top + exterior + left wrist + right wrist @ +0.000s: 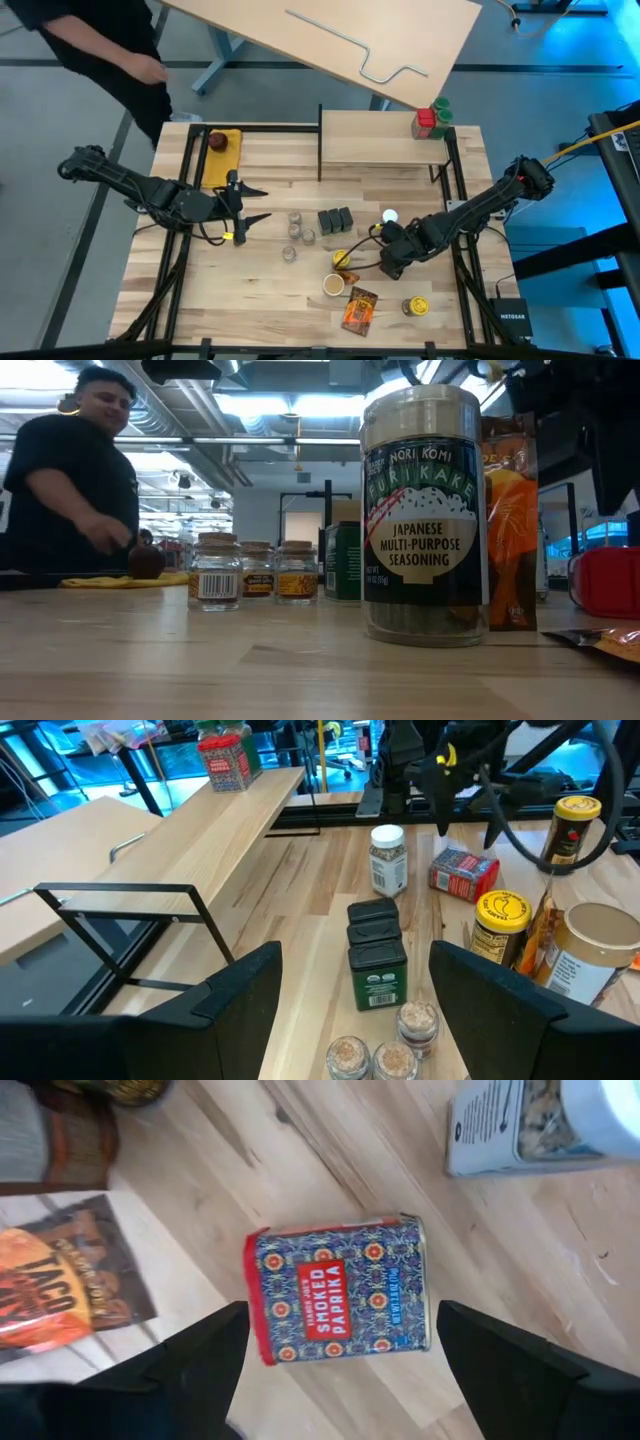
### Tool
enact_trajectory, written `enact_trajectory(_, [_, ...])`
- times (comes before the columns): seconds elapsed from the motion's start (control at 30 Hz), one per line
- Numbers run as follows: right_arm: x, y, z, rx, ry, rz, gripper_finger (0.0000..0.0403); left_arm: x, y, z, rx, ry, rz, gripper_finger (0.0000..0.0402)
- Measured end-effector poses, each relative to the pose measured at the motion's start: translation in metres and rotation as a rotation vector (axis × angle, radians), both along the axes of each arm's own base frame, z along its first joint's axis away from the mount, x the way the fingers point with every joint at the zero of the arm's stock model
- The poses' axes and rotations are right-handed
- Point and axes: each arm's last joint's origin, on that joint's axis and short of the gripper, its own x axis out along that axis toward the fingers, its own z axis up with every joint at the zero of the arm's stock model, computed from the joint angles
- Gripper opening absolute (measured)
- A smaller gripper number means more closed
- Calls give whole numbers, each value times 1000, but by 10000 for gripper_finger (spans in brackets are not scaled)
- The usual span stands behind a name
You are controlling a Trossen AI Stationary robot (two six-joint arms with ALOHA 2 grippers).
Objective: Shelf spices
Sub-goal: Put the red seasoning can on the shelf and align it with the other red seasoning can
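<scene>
The shelf stands at the table's far edge and carries a red box and green-lidded jars. Four small jars, three dark tins and a white-lidded jar stand mid-table. A blue and red smoked paprika tin lies flat below the open fingers of my right gripper, which points down at it with a gap on each side. My left gripper hovers open left of the small jars, facing the tins.
A tan-lidded jar, an orange packet and a yellow-lidded jar sit near the table's near edge. A dark red round thing on a yellow pad lies far left. A person stands beyond the far-left corner.
</scene>
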Motion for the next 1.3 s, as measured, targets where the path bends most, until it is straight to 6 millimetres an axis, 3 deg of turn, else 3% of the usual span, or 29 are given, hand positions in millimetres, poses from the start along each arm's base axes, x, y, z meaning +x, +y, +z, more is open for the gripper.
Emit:
enact_trajectory(0.53, [11, 5, 7, 20, -121, 33, 328, 0, 0, 0, 0, 0, 0, 249])
enact_trajectory(0.67, [9, 4, 7, -24, -101, 181, 328, 0, 0, 0, 0, 0, 0, 249])
enact_trajectory(1.0, [6, 2, 6, -192, -65, 860, 328, 0, 0, 0, 0, -1, 0, 249])
enact_trajectory(1.3, [13, 6, 8, -195, -154, 879, 328, 0, 0, 0, 6, 0, -2, 249])
